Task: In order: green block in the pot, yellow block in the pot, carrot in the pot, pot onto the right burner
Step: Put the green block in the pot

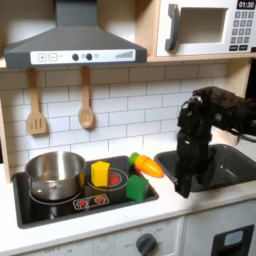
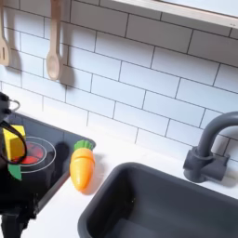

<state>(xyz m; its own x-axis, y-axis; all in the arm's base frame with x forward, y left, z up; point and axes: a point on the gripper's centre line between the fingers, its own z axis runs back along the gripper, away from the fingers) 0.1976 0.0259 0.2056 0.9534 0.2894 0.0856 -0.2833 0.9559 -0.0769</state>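
The silver pot (image 1: pixel 55 175) sits on the left of the black stove (image 1: pixel 45 209) in the first exterior view. Right of it stands the yellow block (image 1: pixel 100 173) (image 2: pixel 12 142), with the green block (image 1: pixel 135 187) in front of it. The orange carrot (image 1: pixel 147 165) (image 2: pixel 83 167) lies by the stove's right edge, leafy end toward the wall. My gripper (image 1: pixel 185 184) hangs fingers-down over the counter between stove and sink, right of the green block and apart from it. It shows as one dark mass, so its jaws cannot be read. In the second exterior view my gripper (image 2: pixel 14 200) covers most of the green block (image 2: pixel 16 170).
A dark sink (image 1: pixel 238 166) (image 2: pixel 158 200) with a grey faucet (image 2: pixel 209 149) lies right of the arm. Two wooden utensils (image 1: pixel 36 110) (image 1: pixel 86 104) hang on the tiled wall. A range hood (image 1: pixel 70 45) and a microwave (image 1: pixel 205 25) are overhead.
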